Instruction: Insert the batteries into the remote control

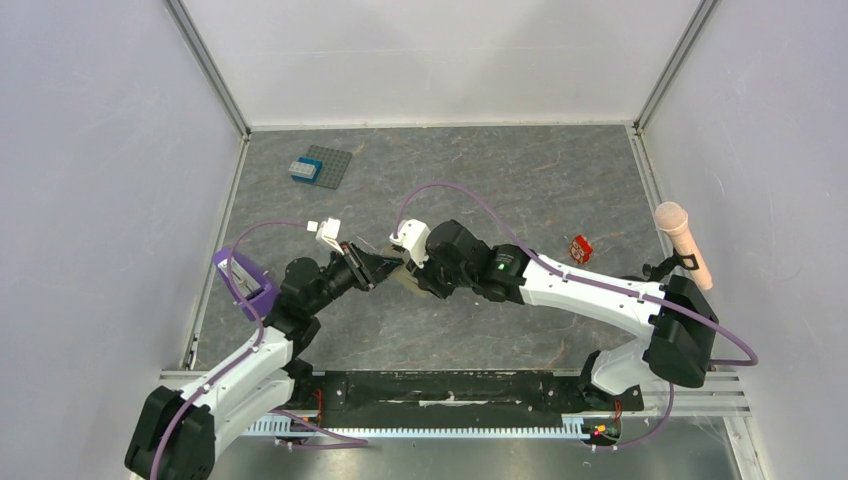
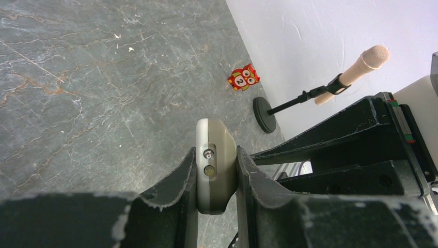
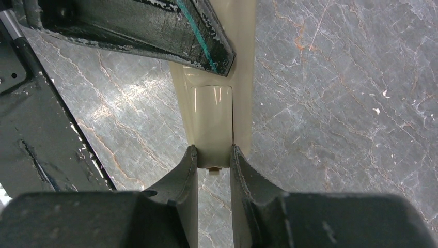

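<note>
Both arms meet over the middle of the table and hold the remote control (image 1: 407, 282) between them, off the surface. My left gripper (image 2: 217, 170) is shut on the remote control (image 2: 216, 150) across its thickness, at the end with two small round emitters. My right gripper (image 3: 213, 157) is shut on the near end of a raised cream panel (image 3: 212, 119) on the remote's back; a small tab shows between its fingertips. A left finger (image 3: 155, 28) crosses the top of the right wrist view. In the top view my left gripper (image 1: 383, 268) and right gripper (image 1: 410, 272) almost touch. The batteries are out of view.
A red owl figure (image 1: 580, 247) (image 2: 244, 77) lies on the table to the right. A microphone on a round-based stand (image 1: 683, 240) (image 2: 356, 67) stands by the right wall. A grey studded plate (image 1: 330, 168) with a blue brick (image 1: 303, 170) sits at the back left. Walls close three sides.
</note>
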